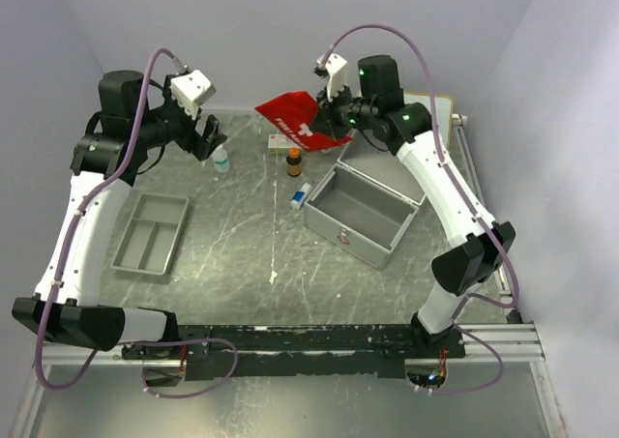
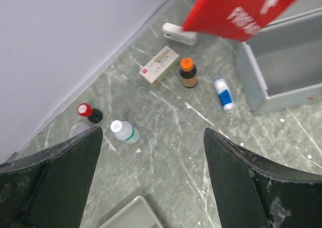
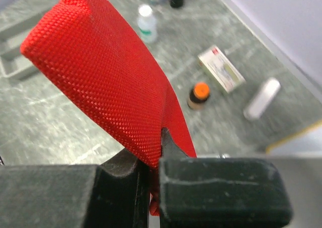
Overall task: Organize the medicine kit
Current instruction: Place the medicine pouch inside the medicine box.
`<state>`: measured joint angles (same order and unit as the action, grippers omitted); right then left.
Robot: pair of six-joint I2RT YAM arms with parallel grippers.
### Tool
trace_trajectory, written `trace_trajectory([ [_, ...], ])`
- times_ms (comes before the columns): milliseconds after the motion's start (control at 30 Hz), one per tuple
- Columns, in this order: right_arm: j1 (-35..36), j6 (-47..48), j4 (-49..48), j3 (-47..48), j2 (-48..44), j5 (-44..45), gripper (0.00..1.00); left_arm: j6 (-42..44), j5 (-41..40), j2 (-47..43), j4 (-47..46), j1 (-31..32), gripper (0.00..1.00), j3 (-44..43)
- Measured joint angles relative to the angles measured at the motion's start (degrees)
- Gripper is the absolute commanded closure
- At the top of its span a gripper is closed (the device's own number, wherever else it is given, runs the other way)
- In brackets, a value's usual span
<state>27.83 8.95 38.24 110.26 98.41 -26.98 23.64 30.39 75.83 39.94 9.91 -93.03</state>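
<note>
Clamped in our right gripper (image 3: pixel 153 185), the limp red pouch (image 3: pixel 100 72) hangs by the far corner of the open medicine kit (image 1: pixel 345 233); our left gripper (image 2: pixel 152 152) gapes empty. Kit seems stiff, weighty: grip its wall.

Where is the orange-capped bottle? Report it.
Top view: the orange-capped bottle stands rear-centre, left of the case, between the box and the blue tube.

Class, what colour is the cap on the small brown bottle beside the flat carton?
Orange. The cap shows clearest in the left wrist view.
</note>
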Motion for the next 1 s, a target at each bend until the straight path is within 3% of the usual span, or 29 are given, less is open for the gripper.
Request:
trace_trajectory([
  [167, -1.81, 1.4, 10.19, 0.02, -0.22, 5.97, 1.0, -2.86, -6.93, 0.02, -3.1, 0.0, 0.07, 0.11],
  [333, -2.38, 1.66, 15.23, -7.8, -1.31, 10.08, 1.0, -4.72, -11.06, 0.02, -5.27, 0.0, 0.08, 0.11],
  [667, -7.32, 2.56, 19.32, -12.44, -2.6, 15.3, 1.0, -5.27, -12.13, -0.02, -5.92, 0.0, 0.08, 0.13],
  [1000, -7.76, 6.21, 22.49, -15.89, -6.14, 16.76, 1.0, -4.98, -11.54, -0.76, -6.05, 0.0, 0.08, 1.51],
])
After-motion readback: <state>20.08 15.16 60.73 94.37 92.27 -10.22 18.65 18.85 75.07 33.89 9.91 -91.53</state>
